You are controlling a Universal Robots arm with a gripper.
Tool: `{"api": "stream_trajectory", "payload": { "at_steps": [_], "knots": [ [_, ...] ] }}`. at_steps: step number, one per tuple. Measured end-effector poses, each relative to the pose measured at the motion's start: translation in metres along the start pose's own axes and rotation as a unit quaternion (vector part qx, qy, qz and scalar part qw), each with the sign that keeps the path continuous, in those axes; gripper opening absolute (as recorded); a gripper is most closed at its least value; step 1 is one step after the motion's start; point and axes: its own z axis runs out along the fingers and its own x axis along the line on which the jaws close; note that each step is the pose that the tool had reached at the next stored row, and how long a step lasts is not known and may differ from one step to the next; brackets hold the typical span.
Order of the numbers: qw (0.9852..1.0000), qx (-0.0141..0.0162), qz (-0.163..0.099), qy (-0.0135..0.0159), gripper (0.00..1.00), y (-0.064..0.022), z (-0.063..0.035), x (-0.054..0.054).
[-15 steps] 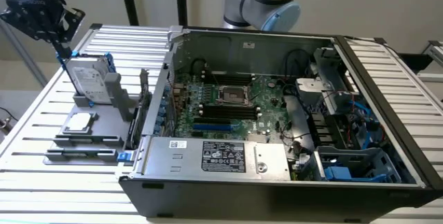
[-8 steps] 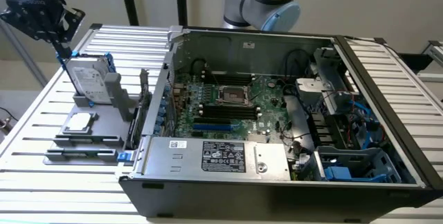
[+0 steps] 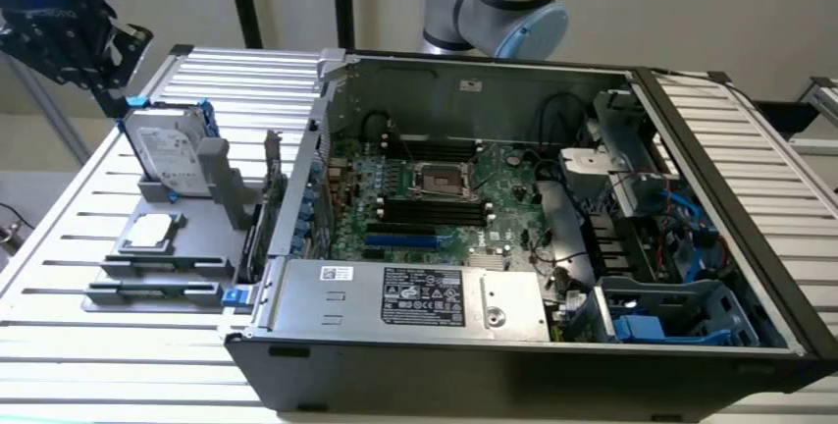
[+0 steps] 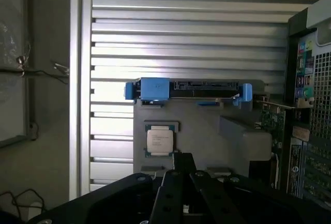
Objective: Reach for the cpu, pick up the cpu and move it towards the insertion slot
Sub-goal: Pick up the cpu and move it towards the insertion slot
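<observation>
cpu [image 4: 159,141] flat on grey holder [image 4: 207,125], beside open case [image 3: 524,380]

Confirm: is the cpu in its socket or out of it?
Out. The cpu lies flat on the grey holder outside the computer case; the insertion slot on the board shows a dark centre.

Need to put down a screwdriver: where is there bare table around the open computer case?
The slatted table lies bare between the grey holder and its near edge, and behind the hard drive. More slats lie bare at the exterior view's right of the computer case. Crowded: the holder around the cpu, and the case around the insertion slot.
</observation>
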Motion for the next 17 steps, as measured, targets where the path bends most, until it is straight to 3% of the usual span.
{"api": "stream_trajectory", "payload": {
  "at_steps": [8,17],
  "knots": [
    [1.0000,0.0002,0.000,0.0027,0.11,-0.0079,0.0064,0.013],
    [1.0000,0.0019,-0.002,0.0034,0.11,-0.0103,0.0093,0.024]
  ]
}}
